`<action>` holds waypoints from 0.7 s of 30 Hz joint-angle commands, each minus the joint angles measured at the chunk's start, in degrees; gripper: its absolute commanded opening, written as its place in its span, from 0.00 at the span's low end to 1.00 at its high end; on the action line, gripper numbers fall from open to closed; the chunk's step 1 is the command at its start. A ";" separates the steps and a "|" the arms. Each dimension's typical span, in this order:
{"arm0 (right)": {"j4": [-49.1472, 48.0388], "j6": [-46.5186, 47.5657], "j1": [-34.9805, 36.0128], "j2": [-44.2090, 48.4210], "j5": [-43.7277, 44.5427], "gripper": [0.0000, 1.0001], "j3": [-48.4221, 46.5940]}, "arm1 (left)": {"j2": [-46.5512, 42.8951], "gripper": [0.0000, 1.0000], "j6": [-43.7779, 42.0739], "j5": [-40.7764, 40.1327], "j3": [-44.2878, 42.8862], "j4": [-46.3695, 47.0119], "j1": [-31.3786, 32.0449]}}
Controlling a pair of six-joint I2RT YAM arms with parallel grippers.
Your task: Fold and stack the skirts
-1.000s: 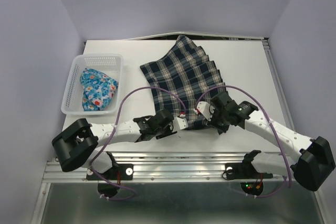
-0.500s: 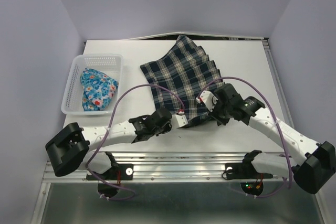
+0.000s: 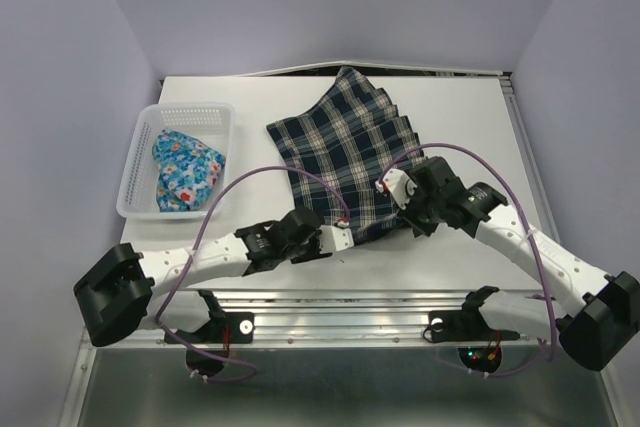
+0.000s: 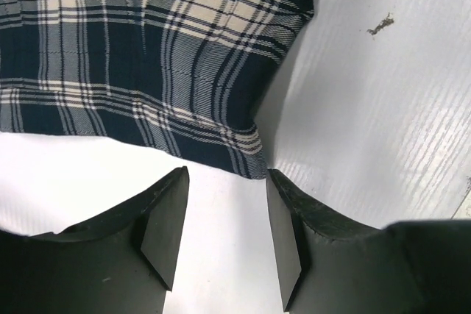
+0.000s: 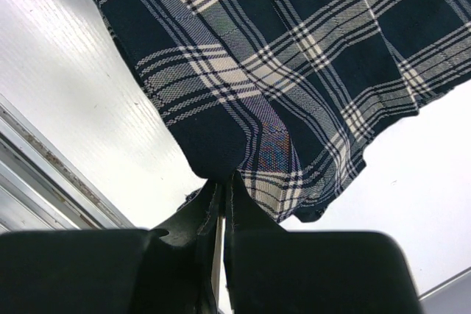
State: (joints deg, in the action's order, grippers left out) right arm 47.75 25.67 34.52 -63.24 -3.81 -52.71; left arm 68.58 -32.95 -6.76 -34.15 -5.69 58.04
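Observation:
The plaid skirt (image 3: pixel 348 147) lies spread on the white table, its near edge towards the arms. My right gripper (image 3: pixel 408 215) is shut on the skirt's near right edge; in the right wrist view the cloth (image 5: pixel 243 93) runs up from the closed gripper (image 5: pixel 223 190). My left gripper (image 3: pixel 338 237) is open, low over the table just short of the skirt's near corner (image 4: pixel 246 156); nothing sits in the open left gripper (image 4: pixel 224 182). The blue floral skirt (image 3: pixel 186 172) lies crumpled in the basket.
The white lattice basket (image 3: pixel 140 162) stands at the table's left side. The table's metal front rail (image 3: pixel 340 312) runs along the near edge. Purple cables loop above both arms.
My left gripper has risen slightly near the skirt's near corner. My right gripper has pulled the skirt's edge slightly up and away from the front.

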 commanded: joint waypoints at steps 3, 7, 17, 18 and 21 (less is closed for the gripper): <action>-0.73 -2.11 -0.33 -1.62 -1.99 0.01 -4.24 | 5.16 0.58 -0.71 1.58 -1.09 2.35 1.02; -0.64 -3.78 -1.56 -2.67 -2.95 0.01 -6.53 | 8.15 0.58 -0.45 2.19 -1.88 3.93 1.28; 0.68 -3.71 -5.16 -1.36 -2.43 0.01 -9.78 | 10.98 0.08 1.31 -4.39 -3.47 4.21 1.20; 1.03 -3.35 -5.17 -0.92 -2.17 0.01 -9.78 | 9.92 0.00 0.96 -4.48 -3.55 3.68 1.20; 2.79 -1.86 -6.39 1.19 -0.67 0.01 -9.96 | 4.74 0.00 0.70 -4.57 -4.61 1.04 1.20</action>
State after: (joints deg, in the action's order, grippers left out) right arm 48.62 22.22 29.45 -65.69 -6.26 -59.64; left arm 79.85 -32.40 -9.34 -35.73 -3.01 59.16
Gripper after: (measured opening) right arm 0.034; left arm 0.033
